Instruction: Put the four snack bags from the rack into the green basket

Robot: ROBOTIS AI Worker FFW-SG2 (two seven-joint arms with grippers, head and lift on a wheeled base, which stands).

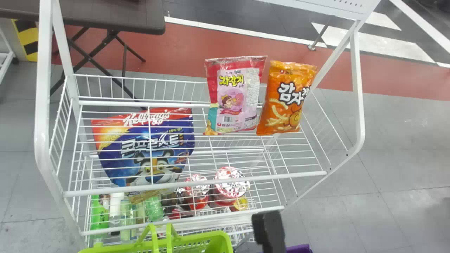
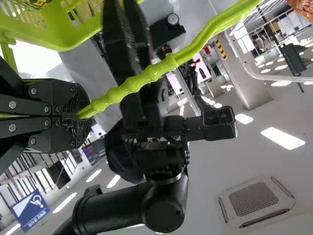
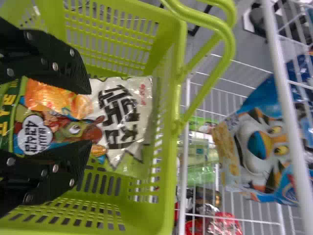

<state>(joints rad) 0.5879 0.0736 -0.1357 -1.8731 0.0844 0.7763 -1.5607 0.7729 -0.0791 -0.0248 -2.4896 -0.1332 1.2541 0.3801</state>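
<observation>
At the head view's bottom edge, a black part of my right gripper (image 1: 269,228) shows just right of the green basket (image 1: 211,242). In the right wrist view that gripper (image 3: 85,117) is open over the basket (image 3: 168,196), its fingers on either side of a white and green snack bag (image 3: 120,117) lying inside. The left wrist view has my left gripper (image 2: 80,115) shut on the basket's green handle (image 2: 142,78). On the rack (image 1: 197,184) a pink-red bag (image 1: 233,96) and an orange bag (image 1: 286,100) stand side by side at the right; a blue tiger bag (image 1: 151,151) leans at the left.
Below, the rack holds bottles (image 1: 123,214) and red-lidded cups (image 1: 230,184). White rack posts (image 1: 44,88) rise on both sides, and a front rail (image 1: 197,184) crosses before the bags. A dark table (image 1: 112,17) stands behind. A purple edge (image 1: 299,248) shows beside the right gripper.
</observation>
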